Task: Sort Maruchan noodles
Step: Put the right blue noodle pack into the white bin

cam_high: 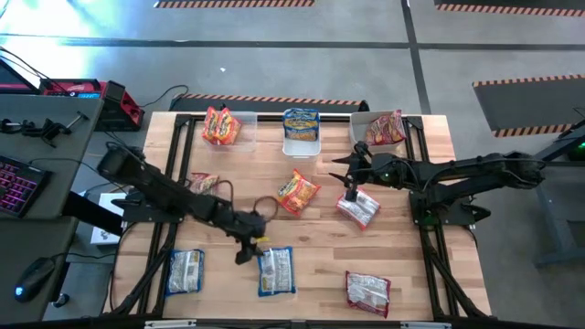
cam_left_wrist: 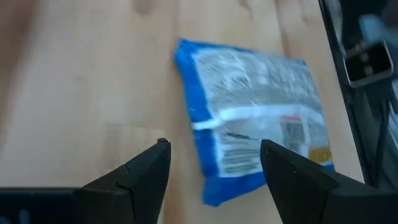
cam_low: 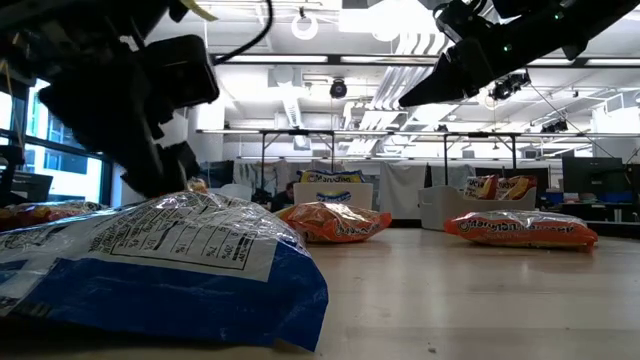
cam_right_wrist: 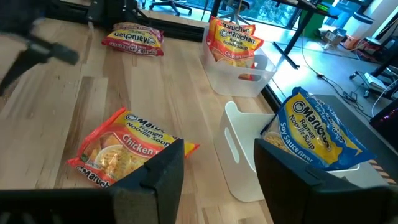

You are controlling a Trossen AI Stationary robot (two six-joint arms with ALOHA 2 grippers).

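Several Maruchan noodle packets lie flat on the wooden table. One blue-and-white packet (cam_left_wrist: pixel 255 118) lies back side up near the front edge, also seen in the high view as the blue packet (cam_high: pixel 275 271). My left gripper (cam_left_wrist: pixel 214 158) hovers open just over its end, one finger over the packet and one over bare wood. My right gripper (cam_right_wrist: pixel 217 155) is open in mid-air over the table's middle (cam_high: pixel 348 175). A pink-and-white packet (cam_high: pixel 358 208) lies just below it and an orange chicken packet (cam_right_wrist: pixel 127 146) lies ahead of it.
Three bins stand along the far edge: the left bin (cam_high: pixel 239 137) holds orange packets, the middle bin (cam_high: pixel 302 146) a blue one, the right bin (cam_high: pixel 364 123) a pink one. More packets lie at the front left (cam_high: pixel 186 271), front right (cam_high: pixel 367 292) and left (cam_high: pixel 203 183).
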